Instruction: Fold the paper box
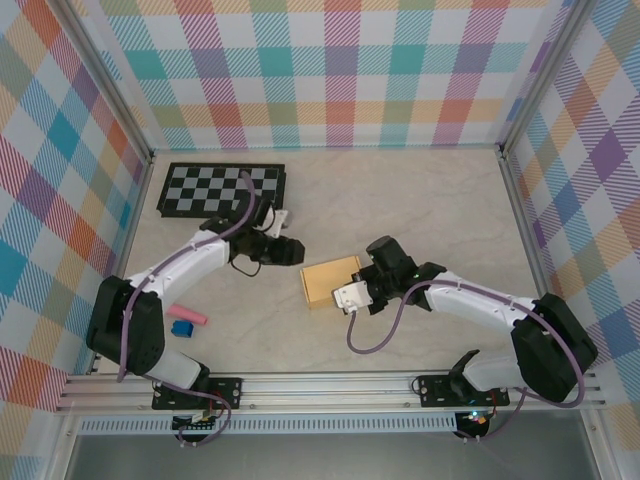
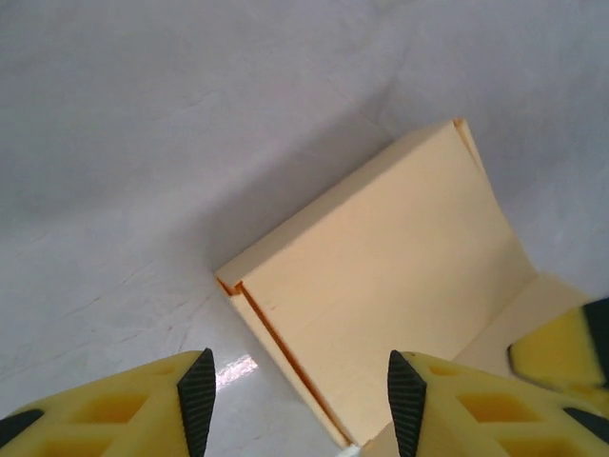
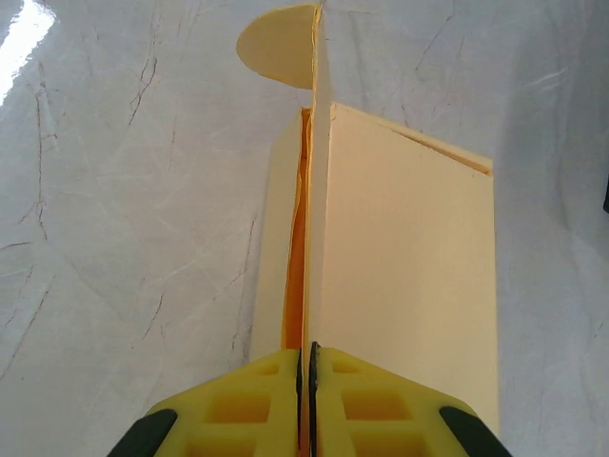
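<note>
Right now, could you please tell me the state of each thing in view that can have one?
paper box: partly folded, lying on the table, one flap raised.
right gripper: shut on the paper box's raised flap.
left gripper: open, holding nothing, facing the box.
checkerboard panel: flat, untouched.
pink piece: lying flat, untouched.
blue piece: resting beside the pink piece, untouched.

The left arm (image 1: 190, 262) and right arm (image 1: 470, 300) have white links, black joints, purple cables (image 1: 247, 195); yellow finger pads (image 2: 105, 411) tipped black.
</note>
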`<state>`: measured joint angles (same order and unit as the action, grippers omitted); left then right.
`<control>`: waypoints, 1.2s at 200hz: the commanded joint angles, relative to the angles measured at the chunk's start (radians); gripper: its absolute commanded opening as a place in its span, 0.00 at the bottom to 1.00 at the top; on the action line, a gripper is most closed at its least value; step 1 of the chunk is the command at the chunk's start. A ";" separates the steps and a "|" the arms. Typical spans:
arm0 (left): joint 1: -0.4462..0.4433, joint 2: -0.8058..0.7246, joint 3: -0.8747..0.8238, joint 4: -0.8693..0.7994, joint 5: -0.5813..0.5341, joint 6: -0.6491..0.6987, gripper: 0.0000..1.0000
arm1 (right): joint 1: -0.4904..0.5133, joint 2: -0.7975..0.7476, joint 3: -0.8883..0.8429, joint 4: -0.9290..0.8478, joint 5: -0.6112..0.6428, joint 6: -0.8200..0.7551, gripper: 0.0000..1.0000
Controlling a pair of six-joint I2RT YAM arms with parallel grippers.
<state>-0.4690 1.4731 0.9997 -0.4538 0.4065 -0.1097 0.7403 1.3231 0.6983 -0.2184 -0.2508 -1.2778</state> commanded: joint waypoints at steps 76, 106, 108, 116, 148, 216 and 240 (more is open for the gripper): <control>-0.020 0.090 -0.020 0.428 0.021 0.475 0.79 | -0.004 0.121 0.075 -0.153 -0.131 0.040 0.22; -0.015 0.075 -0.064 0.507 0.043 0.508 0.79 | -0.005 0.158 0.117 -0.188 -0.158 0.071 0.14; -0.014 0.075 -0.065 0.509 0.042 0.508 0.80 | -0.006 0.159 0.123 -0.197 -0.162 0.074 0.14; -0.006 0.074 -0.068 0.515 0.028 0.496 0.80 | -0.011 0.166 0.149 -0.240 -0.184 0.082 0.14; 0.060 -0.009 -0.129 0.582 0.049 0.380 0.79 | -0.037 0.241 0.257 -0.394 -0.254 0.126 0.14; 0.062 -0.469 -0.463 0.558 0.253 0.701 0.83 | -0.069 0.440 0.446 -0.591 -0.338 0.269 0.15; -0.015 -0.542 -0.484 0.344 0.202 0.925 0.84 | -0.102 0.481 0.505 -0.656 -0.411 0.315 0.15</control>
<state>-0.4236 0.9752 0.5419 0.0509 0.5888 0.5709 0.6682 1.7618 1.1622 -0.7311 -0.5480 -1.0485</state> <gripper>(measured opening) 0.834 0.147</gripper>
